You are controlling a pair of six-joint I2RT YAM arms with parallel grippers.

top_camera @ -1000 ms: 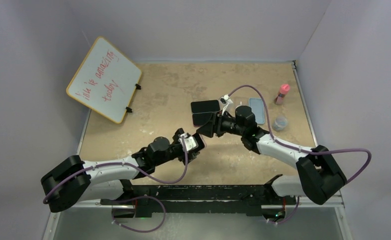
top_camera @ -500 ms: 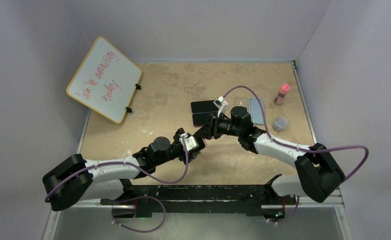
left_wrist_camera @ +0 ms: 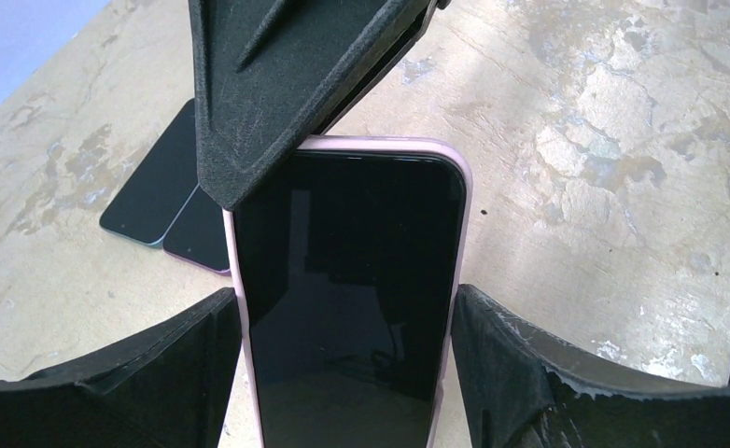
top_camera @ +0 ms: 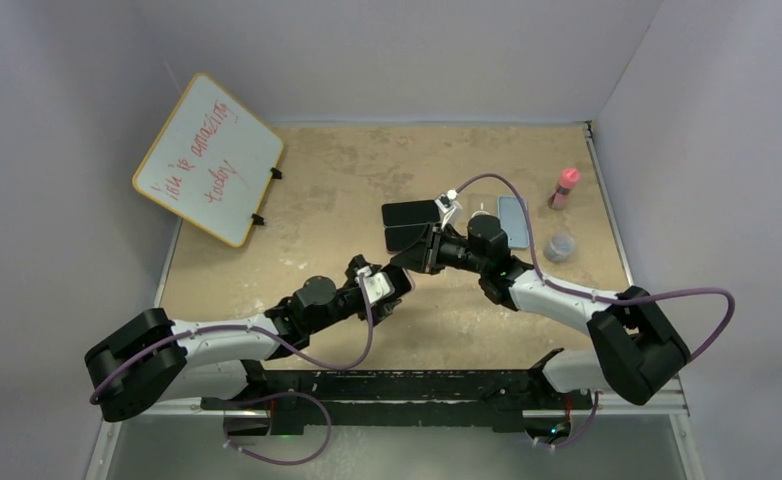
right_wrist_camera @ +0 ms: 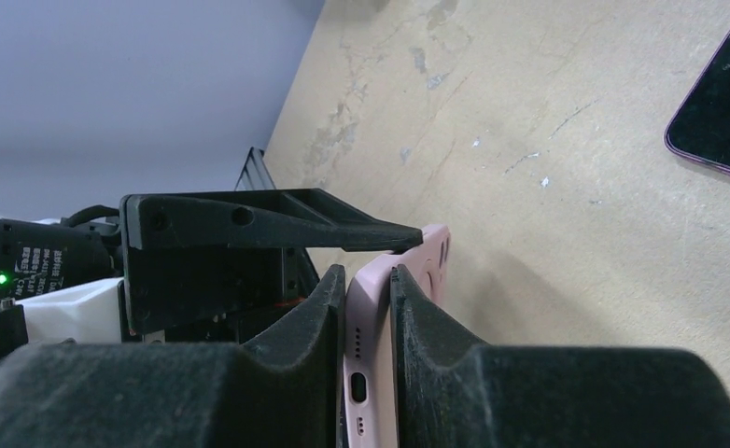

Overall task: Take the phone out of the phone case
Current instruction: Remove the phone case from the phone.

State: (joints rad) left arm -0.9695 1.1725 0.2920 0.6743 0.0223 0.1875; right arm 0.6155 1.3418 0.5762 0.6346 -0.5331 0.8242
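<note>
Left pincer (left_wrist_camera: 343, 299): closed on the long sides of the phone case (left_wrist_camera: 461, 219), with 1 finger (left_wrist_camera: 156, 364) against each edge. It holds the case above the table (left_wrist_camera: 623, 140).
Right pincer (right_wrist_camera: 369, 275): pinching the same case at the end far from the left pincer, with 1 finger on the screen face and 1 on the back. It meets the left pincer nose to nose.
Phone (left_wrist_camera: 347, 280): seated in the pink case between the left pincer's fingers, its dark screen facing the left wrist camera. A right pincer finger (left_wrist_camera: 277, 84) covers its top-left corner.
Port end: in the right wrist view it sits between the right pincer's pads. The pointed tip of a left pincer finger (right_wrist_camera: 380, 233) touches the case beyond them.
Dark phones (left_wrist_camera: 170, 219): 2, flat on the table and touching each other, just beyond the 2 pincers.
Third phone (top_camera: 513, 220): flat on the table, right of the right pincer, partly hidden by that arm.
Pink bottle (top_camera: 565, 187): upright, farther right, near the table's edge.
Small jar (top_camera: 561, 245): near the bottle, on its near side.
Whiteboard (top_camera: 210, 158): well left of the left pincer, tilted, with red writing.
</note>
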